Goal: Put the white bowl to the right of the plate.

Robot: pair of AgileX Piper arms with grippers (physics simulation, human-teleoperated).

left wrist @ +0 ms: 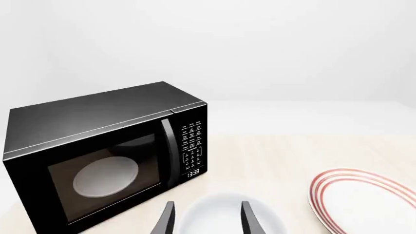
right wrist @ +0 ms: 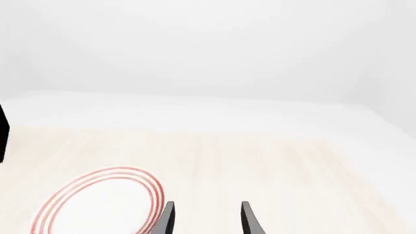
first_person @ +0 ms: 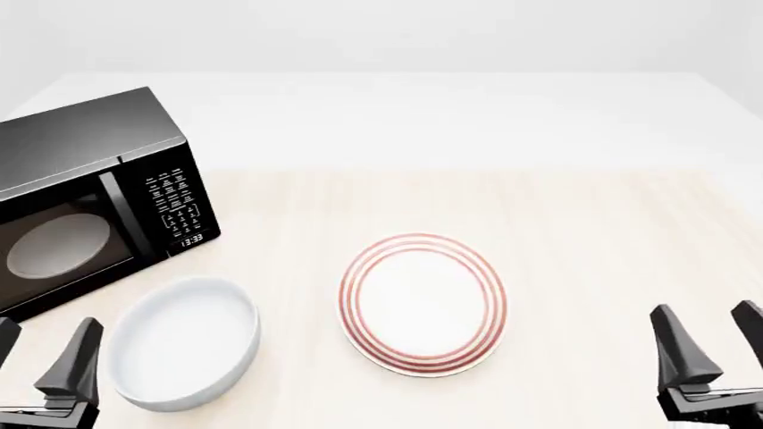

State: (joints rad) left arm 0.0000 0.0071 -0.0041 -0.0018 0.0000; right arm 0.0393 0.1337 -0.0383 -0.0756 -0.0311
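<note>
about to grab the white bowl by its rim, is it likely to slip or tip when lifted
The white bowl looks glossy and smooth, so its rim may be slippery in a pinch. Its deep sides suggest that a one-sided grip could let it tilt. It appears rigid, and it sits flat on the table, so a push would probably slide it, not roll it.

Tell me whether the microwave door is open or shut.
Shut. The microwave door lies flush with the keypad panel in the front and left wrist views, the turntable showing only through its glass.
</note>
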